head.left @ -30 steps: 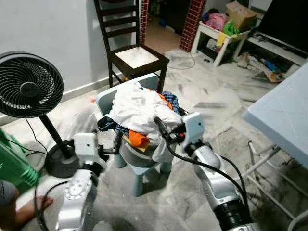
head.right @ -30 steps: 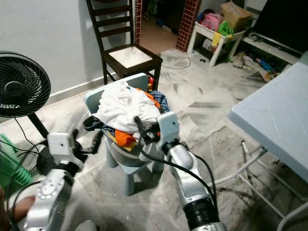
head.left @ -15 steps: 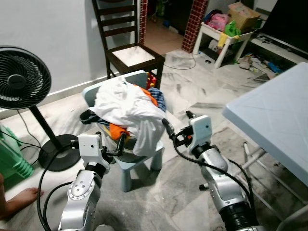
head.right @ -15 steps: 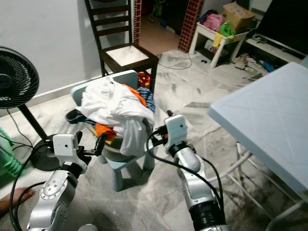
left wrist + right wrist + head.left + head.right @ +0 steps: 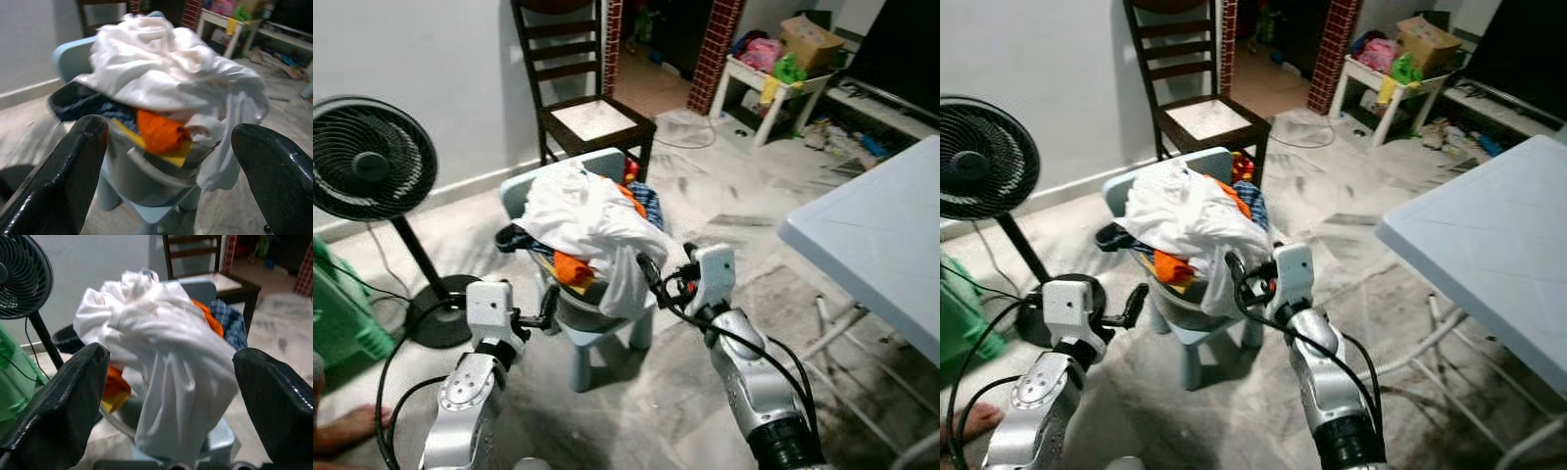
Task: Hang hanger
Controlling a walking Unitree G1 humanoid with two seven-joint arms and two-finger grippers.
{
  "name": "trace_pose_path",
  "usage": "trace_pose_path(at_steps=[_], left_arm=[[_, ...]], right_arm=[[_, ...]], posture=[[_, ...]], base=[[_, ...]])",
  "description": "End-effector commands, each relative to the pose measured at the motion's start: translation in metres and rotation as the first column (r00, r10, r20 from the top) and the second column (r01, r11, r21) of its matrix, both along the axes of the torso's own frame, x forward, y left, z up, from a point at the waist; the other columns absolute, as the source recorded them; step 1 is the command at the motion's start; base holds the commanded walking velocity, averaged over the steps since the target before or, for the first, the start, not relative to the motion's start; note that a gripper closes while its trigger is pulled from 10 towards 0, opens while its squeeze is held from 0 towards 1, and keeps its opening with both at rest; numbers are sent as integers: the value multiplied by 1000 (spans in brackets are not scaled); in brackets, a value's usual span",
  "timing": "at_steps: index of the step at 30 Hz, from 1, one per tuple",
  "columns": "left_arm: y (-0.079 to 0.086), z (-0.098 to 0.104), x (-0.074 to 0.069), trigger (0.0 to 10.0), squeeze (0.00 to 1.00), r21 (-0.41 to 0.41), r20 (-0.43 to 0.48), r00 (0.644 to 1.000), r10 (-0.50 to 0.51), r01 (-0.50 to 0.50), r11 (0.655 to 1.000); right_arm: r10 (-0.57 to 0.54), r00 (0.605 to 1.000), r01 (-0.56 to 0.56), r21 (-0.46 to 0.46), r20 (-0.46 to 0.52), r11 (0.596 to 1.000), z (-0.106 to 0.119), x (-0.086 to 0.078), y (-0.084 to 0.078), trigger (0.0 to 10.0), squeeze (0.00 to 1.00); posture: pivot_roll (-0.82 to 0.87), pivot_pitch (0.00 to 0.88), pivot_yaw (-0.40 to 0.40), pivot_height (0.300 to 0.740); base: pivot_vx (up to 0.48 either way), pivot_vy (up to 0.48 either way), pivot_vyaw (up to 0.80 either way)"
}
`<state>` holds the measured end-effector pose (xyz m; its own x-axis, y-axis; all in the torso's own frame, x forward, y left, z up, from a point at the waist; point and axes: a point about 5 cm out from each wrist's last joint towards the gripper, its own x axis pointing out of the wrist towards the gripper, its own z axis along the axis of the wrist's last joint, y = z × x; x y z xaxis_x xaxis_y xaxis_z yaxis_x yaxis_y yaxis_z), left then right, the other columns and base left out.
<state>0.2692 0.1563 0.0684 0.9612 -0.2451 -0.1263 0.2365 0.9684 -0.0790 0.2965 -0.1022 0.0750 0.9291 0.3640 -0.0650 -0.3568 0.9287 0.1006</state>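
Marble-patterned floor [image 5: 724, 196] spreads across the room, and at three o'clock the pale blue bench [image 5: 881, 235] juts in, its top bare where it shows. At twelve o'clock stands the dark wooden chair [image 5: 587, 108] against the wall, and at nine o'clock the black pedestal fan [image 5: 370, 162] on its round base. Dead centre sits the small light-blue chair [image 5: 597, 333], carrying a grey basket [image 5: 142, 171] piled high with laundry: a big white garment [image 5: 592, 220] on top, spilling over the basket's near side, an orange cloth [image 5: 159, 132] and a yellow piece beneath it, a blue checked cloth [image 5: 651, 201] toward one o'clock. No hanger can be made out anywhere among the clothes; if one is there, the pile hides it. At eight o'clock of the basket, the left end effector [image 5: 548, 308] points at the chair's side, fingers spread wide apart and holding nothing, the basket framed between them in the left wrist view. At four o'clock of the pile, the right end effector [image 5: 666, 279] comes right up beside the hanging white garment, its fingers [image 5: 58, 401] likewise parted wide and empty, the white cloth sitting between them but apart from both.
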Motion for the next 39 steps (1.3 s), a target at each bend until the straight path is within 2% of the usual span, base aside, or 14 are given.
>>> trace_pose_path(at_steps=[1, 7, 8, 11, 12, 19, 25, 26, 28, 29, 31, 39], left_arm=[[-7, -1, 3, 10000, 0, 13, -12, 999, -39, 40, 999], [-8, -2, 10, 10000, 0, -7, -10, 1000, -24, 24, 1000], [-9, -3, 11, 10000, 0, -26, -8, 1000, 2, -2, 1000], [-12, -5, 9, 10000, 0, -49, -9, 1000, 23, -23, 999], [-15, -7, 8, 10000, 0, -62, -12, 999, 38, -39, 997], [-15, -15, 3, 10000, 0, -96, -25, 994, 108, -110, 989], [-18, -15, 5, 10000, 0, -105, -23, 996, 88, -90, 990], [-20, -14, 7, 10000, 0, -98, -23, 998, 62, -64, 993], [-21, -13, 8, 10000, 0, -92, -23, 999, 45, -47, 995], [-21, -12, 10, 10000, 0, -81, -21, 1000, 21, -22, 996], [-22, -6, 18, 10000, 0, -47, -9, 999, -38, 37, 998], [-15, 2, 29, 10000, 0, 1, 15, 998, -63, 63, 998]], right_arm=[[-38, 999, 38, -1, -1, 999, 1, 2, -10, 10000, 0], [-41, 999, 41, -13, -11, 999, 0, 1, -11, 10000, 0], [-13, 1000, 13, -30, -12, 999, 2, 1, -12, 10000, 0], [23, 1000, -24, -53, -13, 998, 3, 2, -14, 10000, 0], [46, 999, -47, -72, -11, 996, 5, 4, -16, 10000, 0], [98, 995, -99, -106, -9, 989, 10, 10, -15, 10000, 0], [96, 995, -94, -106, 20, 990, 16, 13, -9, 10000, 0], [79, 996, -75, -99, 37, 992, 18, 14, -9, 10000, 0], [66, 997, -62, -94, 47, 994, 19, 14, -9, 10000, 0], [46, 997, -40, -91, 66, 995, 20, 13, -9, 10000, 0], [-33, 994, 40, -57, 105, 998, 21, 10, -13, 10000, 0], [-87, 988, 89, -17, 130, 996, 19, 9, -7, 10000, 0]], posture=[[150, 45, -18, 740], [145, 48, -62, 740], [156, 47, -107, 740], [162, 40, -149, 740], [167, 39, -186, 740], [185, 27, -231, 740], [156, 25, -203, 740], [131, 22, -169, 740], [127, 21, -161, 740], [111, 19, -125, 740], [99, 7, -71, 740], [104, 0, -6, 740]], base=[[0, 0, 0], [0, 0, 0], [0, 0, 0], [0, 0, 0], [0, 0, 0], [0, 0, 0], [0, 0, 0], [0, 0, 0], [0, 0, 0], [0, 0, 0], [0, 0, 0], [0, 0, 0]])
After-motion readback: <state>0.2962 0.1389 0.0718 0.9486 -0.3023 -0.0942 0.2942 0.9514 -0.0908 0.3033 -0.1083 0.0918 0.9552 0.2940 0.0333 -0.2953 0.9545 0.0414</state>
